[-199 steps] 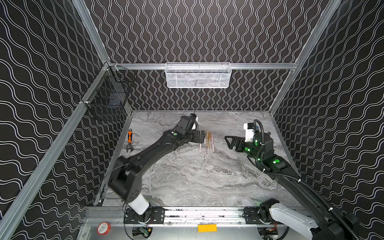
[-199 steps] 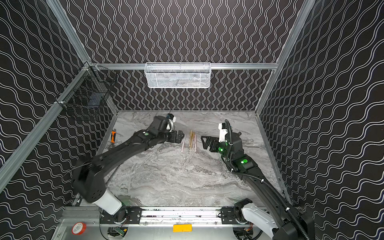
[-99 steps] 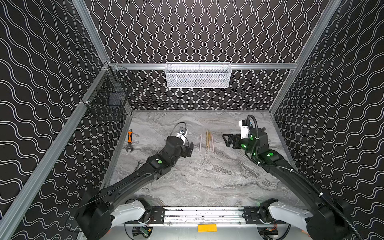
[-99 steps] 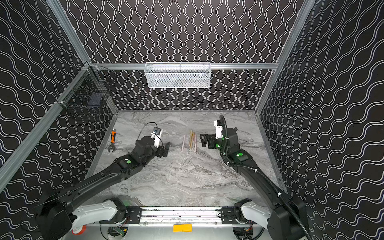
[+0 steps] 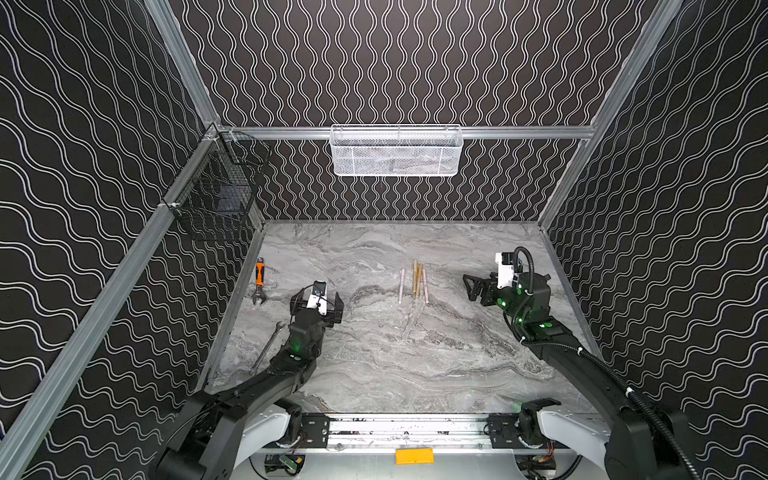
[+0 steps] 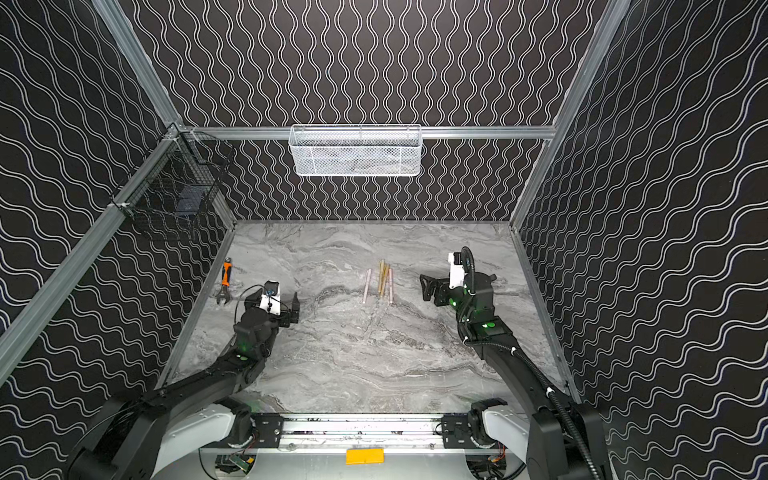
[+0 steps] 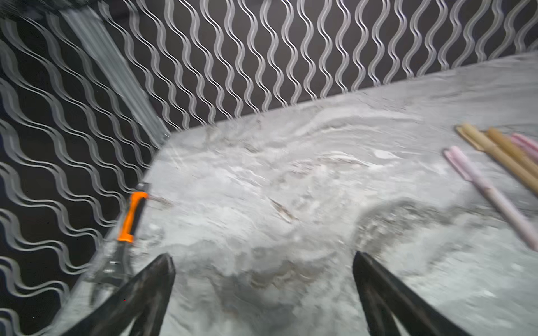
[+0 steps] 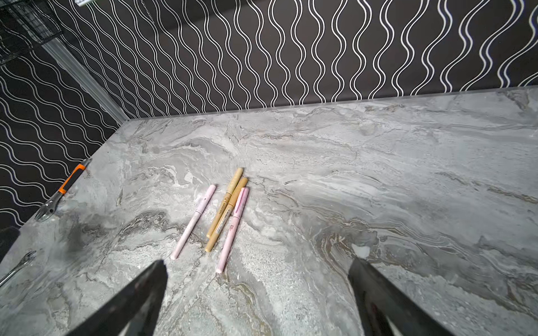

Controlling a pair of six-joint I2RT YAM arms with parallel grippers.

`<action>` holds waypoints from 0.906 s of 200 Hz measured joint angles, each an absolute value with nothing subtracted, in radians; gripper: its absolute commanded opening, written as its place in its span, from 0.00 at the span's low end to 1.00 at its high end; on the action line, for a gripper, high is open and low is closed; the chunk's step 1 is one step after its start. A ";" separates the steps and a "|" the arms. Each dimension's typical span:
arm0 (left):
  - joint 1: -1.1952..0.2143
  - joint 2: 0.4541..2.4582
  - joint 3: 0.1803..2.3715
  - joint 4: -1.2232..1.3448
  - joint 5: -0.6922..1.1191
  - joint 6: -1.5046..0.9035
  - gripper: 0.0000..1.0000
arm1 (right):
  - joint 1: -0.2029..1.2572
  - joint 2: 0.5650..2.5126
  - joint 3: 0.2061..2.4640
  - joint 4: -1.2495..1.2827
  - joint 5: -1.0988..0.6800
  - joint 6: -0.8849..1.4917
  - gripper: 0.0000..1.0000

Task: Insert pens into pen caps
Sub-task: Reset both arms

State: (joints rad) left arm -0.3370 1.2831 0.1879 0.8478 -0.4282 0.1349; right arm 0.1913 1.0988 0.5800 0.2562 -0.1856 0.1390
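Capping looks done: four pens lie side by side on the tabletop, pen caps seated, well apart from the orange-handled wrench. Left pincer, wide open and empty, hangs between wrench and pens; right pincer, equally open, sits beyond the pens, so the next move likely calls only for pulling clear.

This is a robotics lab test cell, not a lived-in room. A marble-patterned table is boxed in on three sides by black walls printed with white wavy lines and held in bare aluminium framing. The left arm and the right arm, both black, rise from a metal mounting rail along the bottom edge of both top views. A white mesh basket hangs at upper centre, and a black wire basket hangs at the left.
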 measured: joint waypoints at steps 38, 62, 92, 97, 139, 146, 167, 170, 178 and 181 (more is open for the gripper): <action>-0.223 1.523 0.213 1.077 -0.315 0.161 0.99 | 0.184 1.107 0.576 0.274 -0.189 0.129 1.00; -0.123 1.665 0.240 1.126 -0.226 0.143 0.99 | 0.182 1.105 0.559 0.282 -0.175 0.111 1.00; -0.061 1.653 0.361 1.072 -0.105 0.104 0.99 | 0.179 1.097 0.517 0.314 -0.134 0.081 1.00; -0.054 1.654 0.366 1.074 -0.093 0.102 0.99 | 0.178 1.093 0.509 0.318 -0.124 0.072 1.00; -0.049 1.659 0.368 1.017 -0.048 0.080 0.99 | 0.176 1.082 0.398 0.438 0.023 -0.043 1.00; -0.049 1.659 0.368 1.013 -0.047 0.080 0.99 | 0.176 1.098 0.383 0.465 0.051 -0.059 1.00; -0.048 1.659 0.368 1.008 -0.041 0.078 0.99 | 0.175 1.171 0.337 0.568 0.113 -0.097 1.00; -0.048 1.659 0.368 1.008 -0.041 0.078 0.99 | 0.175 1.181 0.324 0.590 0.119 -0.102 1.00; -0.048 1.659 0.368 1.007 -0.041 0.078 0.99 | 0.175 1.222 0.269 0.707 0.132 -0.116 1.00; -0.048 1.659 0.368 1.007 -0.041 0.078 0.99 | 0.175 1.240 0.247 0.751 0.139 -0.122 1.00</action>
